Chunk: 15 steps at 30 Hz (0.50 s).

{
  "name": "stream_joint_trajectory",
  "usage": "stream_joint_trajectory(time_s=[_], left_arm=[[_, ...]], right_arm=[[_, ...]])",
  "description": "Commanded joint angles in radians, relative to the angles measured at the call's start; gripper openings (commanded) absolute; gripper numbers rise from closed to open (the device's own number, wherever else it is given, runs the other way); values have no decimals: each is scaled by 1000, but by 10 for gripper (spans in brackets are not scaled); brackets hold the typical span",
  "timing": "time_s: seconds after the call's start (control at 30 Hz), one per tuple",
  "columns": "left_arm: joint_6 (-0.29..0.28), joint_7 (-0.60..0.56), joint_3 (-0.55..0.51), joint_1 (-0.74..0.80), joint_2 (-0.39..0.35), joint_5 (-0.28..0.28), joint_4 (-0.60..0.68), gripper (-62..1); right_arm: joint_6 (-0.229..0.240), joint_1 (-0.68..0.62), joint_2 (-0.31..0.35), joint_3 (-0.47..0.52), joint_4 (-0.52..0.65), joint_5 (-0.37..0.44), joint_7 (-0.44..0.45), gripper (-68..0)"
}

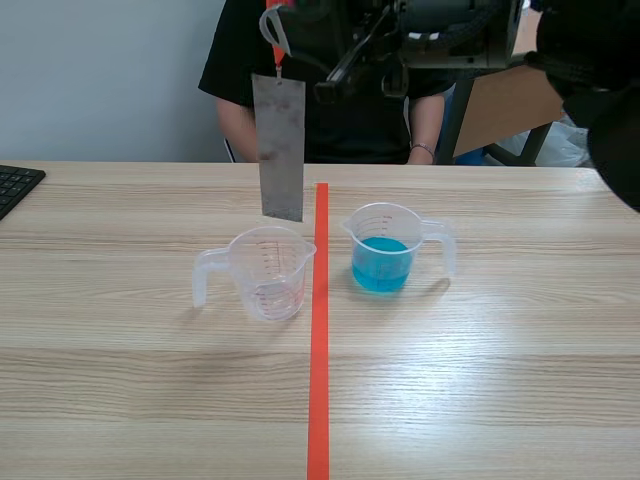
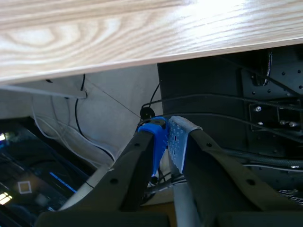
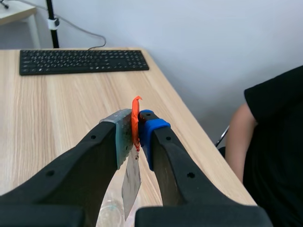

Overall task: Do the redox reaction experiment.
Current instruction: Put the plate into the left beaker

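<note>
My right fingers (image 3: pixel 124 137) are clenched on the orange tie (image 3: pixel 136 118), which is pinched flat between the two pads with its curled end poking out past the tips. The metal strip (image 1: pixel 280 145) dangles from that tie below my fingertips, untouched by the pads themselves. It hangs straight, long axis upright, its broad grey face turned toward the near side. Its lower end is just above the far rim of the empty measuring cup (image 1: pixel 268 272), left of the orange-red tape line (image 1: pixel 320 330). The cup of blue liquid (image 1: pixel 385 250) stands right of the line, near the empty one but apart from it.

My right arm comes in from the right, raised high across the far side, and reaches past the middle. My left fingers (image 2: pixel 154 137) are pressed together on nothing, down below the edge of the counter (image 1: pixel 500 380).
</note>
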Motion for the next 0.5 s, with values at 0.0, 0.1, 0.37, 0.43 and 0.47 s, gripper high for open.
stream_joint_trajectory(time_s=[0.0,0.1,0.37,0.43,0.47], left_arm=[[1,-7,-5,4,20,0,4,-560],[1,-6,-5,2,54,0,4,-560],[2,0,-5,-11,78,0,4,-560],[1,1,-5,-21,75,0,4,-560],[0,2,-5,-26,73,0,4,-560]], right_arm=[[6,34,-9,-3,12,-2,18,-658],[6,34,-21,-24,12,-6,17,-658],[6,34,-32,-54,12,-29,18,-658],[6,34,-39,-54,11,-44,18,-658],[6,34,-40,-54,11,-45,18,-658]])
